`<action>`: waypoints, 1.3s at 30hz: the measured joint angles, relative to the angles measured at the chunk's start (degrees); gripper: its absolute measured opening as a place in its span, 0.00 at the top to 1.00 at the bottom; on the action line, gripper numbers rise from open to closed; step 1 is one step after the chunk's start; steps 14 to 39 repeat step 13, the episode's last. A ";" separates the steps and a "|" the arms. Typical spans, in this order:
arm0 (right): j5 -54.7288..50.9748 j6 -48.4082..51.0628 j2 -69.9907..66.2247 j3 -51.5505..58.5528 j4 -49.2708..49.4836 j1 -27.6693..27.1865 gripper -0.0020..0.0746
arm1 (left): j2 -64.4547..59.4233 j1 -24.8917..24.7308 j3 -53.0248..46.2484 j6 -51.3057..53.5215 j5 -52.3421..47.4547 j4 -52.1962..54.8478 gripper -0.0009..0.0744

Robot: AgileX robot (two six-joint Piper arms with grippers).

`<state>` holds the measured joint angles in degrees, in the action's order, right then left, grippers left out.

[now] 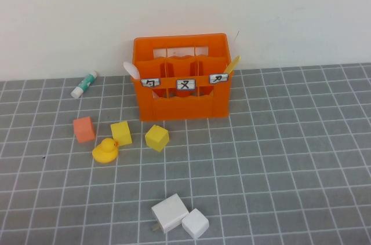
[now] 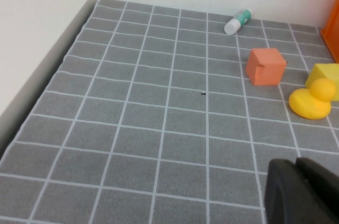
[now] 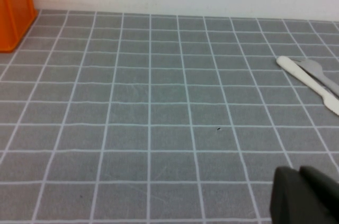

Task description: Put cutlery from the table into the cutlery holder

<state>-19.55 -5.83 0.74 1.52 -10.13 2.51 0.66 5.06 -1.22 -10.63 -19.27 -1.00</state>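
The orange cutlery holder (image 1: 181, 77) stands at the back of the grey gridded table (image 1: 278, 158). A pale spoon (image 1: 131, 70) sticks out of its left compartment. A yellow knife (image 1: 232, 64) sticks out of its right compartment. In the right wrist view a pale flat utensil (image 3: 310, 83) and a grey fork-like one (image 3: 318, 70) lie side by side on the table. My left gripper (image 2: 296, 168) is shut and empty over bare table, left of the blocks. My right gripper (image 3: 299, 173) is shut and empty, far right of the holder (image 3: 16, 7). Neither arm shows in the high view.
A white-and-green tube (image 1: 84, 84) lies at the back left. An orange cube (image 1: 84, 129), two yellow cubes (image 1: 121, 133) (image 1: 157, 138) and a yellow duck (image 1: 105, 150) sit in front of the holder. Two white blocks (image 1: 169, 212) (image 1: 195, 223) lie near the front edge.
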 joint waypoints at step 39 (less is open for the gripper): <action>0.00 -0.77 0.00 0.00 0.00 0.00 0.98 | 0.00 0.00 0.00 0.00 -0.08 0.00 0.99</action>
